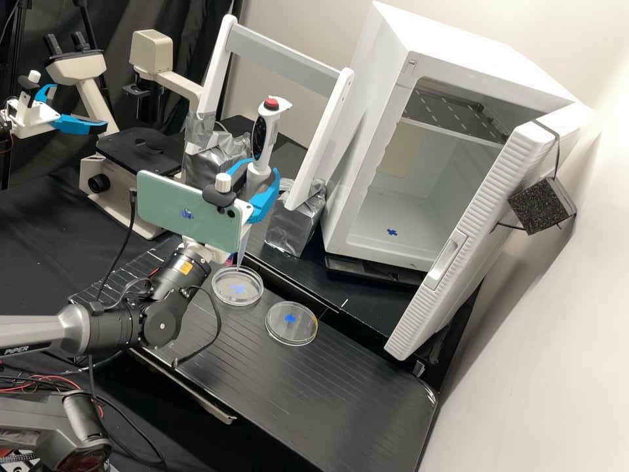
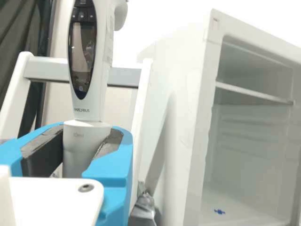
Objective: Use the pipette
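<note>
While pipette (image 1: 261,141) stands near-upright, gripper (image 1: 260,172) grips it.
Tip by one dish's (image 1: 237,302) rim; second dish (image 1: 288,337) beside that one.

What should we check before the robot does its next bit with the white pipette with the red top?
1. White, blue-fingered gripper closed on the pipette: ok.
2. Pipette roughly upright: ok.
3. Thin, pale pointed tip under it: ok.
4. Tip inside the rim of the round clear dish nearer the arm: cannot tell.
5. Liquid in the tip: cannot tell.
6. Other round clear dish flat on the black board: ok.
</note>
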`<state>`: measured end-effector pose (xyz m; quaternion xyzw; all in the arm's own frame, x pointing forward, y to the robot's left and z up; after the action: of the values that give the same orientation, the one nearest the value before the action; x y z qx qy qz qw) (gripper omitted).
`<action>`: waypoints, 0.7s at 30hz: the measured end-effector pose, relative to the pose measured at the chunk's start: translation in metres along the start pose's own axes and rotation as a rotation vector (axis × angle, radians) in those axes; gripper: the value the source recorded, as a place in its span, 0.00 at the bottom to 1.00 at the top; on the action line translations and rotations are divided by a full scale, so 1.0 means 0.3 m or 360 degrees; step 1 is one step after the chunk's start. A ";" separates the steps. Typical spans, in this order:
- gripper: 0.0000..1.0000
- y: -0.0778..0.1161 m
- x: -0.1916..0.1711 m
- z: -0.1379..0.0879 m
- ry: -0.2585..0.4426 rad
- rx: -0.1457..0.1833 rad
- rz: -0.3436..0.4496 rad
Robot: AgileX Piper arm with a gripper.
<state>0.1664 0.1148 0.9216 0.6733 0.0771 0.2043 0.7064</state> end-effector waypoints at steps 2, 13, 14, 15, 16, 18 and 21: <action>0.00 0.014 0.018 -0.016 0.0017 -0.0005 0.0002; 0.00 0.083 0.276 -0.181 0.0135 0.0052 -0.0146; 0.00 0.078 0.308 -0.198 0.0131 0.0059 -0.0181; 0.00 0.073 0.335 -0.211 0.0122 0.0054 -0.0212; 0.00 0.067 0.367 -0.226 0.0106 0.0052 -0.0247; 0.00 0.051 0.433 -0.253 0.0064 0.0047 -0.0311; 0.00 0.033 0.504 -0.277 0.0001 0.0025 -0.0370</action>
<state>0.2695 0.2506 0.9496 0.6653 0.1564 0.1206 0.7199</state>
